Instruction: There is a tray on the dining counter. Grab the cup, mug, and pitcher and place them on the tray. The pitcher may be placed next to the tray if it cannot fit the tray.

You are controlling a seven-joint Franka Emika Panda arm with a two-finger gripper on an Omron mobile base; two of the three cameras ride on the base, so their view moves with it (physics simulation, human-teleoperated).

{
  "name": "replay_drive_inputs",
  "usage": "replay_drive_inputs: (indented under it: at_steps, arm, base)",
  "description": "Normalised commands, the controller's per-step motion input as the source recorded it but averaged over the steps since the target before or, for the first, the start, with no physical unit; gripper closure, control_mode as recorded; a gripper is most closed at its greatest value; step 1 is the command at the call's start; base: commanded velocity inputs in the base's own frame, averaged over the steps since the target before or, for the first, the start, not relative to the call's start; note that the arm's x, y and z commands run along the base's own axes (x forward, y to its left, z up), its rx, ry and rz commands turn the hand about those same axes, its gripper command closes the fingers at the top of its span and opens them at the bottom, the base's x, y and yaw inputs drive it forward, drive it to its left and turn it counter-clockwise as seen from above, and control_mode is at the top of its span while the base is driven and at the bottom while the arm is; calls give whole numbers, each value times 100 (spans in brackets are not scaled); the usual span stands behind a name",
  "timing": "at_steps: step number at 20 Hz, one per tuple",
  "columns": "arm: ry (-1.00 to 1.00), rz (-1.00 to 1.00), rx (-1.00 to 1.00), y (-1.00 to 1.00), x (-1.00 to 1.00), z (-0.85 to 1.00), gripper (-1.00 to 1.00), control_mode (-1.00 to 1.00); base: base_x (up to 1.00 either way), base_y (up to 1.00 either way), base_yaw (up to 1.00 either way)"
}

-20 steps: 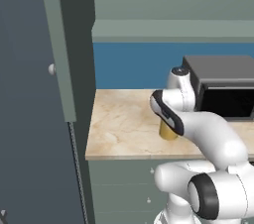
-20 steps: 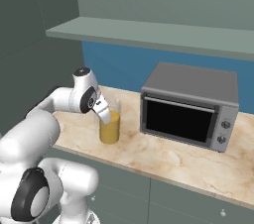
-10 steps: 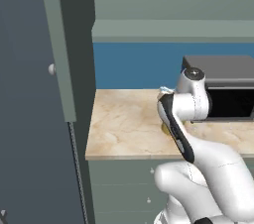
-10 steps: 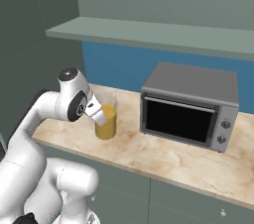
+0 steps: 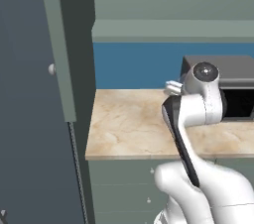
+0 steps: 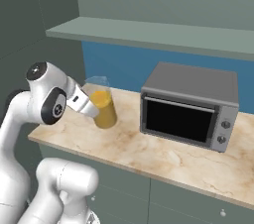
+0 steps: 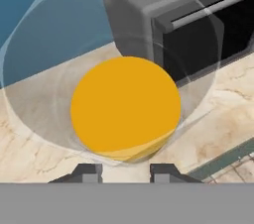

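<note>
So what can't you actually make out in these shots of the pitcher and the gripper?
- Left base view: the arm hides the pitcher.
- Right base view: the gripper sits right of the wrist, against the pitcher's side; its grip cannot be seen.
- Hand view: fingertips cut off at the bottom; contact with the glass unclear.
- Microwave: knob markings too small.

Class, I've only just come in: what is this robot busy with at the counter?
The white arm has its gripper at the pitcher, a clear glass cylinder with orange liquid, tilted and being lifted off the marbled counter left of the grey oven. The finger tips sit at the pitcher's side, below the rim; a firm grip can't be confirmed.
</note>
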Motion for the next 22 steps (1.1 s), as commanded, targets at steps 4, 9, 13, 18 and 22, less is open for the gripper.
replay_drive_inputs:
  at_steps: [4, 9, 13, 18, 22]
  arm:
    - [18, 5, -9, 0, -15, 100, 100, -100]
    - [29, 3, 0, 0, -31, 92, 100, -100]
    - [8, 4, 0, 0, -49, 39, 100, -100]
    - [0, 4, -1, -3, -15, 4, 100, -100]
    - [0, 3, 0, -14, -9, 0, 100, -100]
  base:
    - [0, 0, 0]
    - [0, 0, 0]
    - [0, 0, 0]
    - [0, 0, 0]
    - [0, 0, 0]
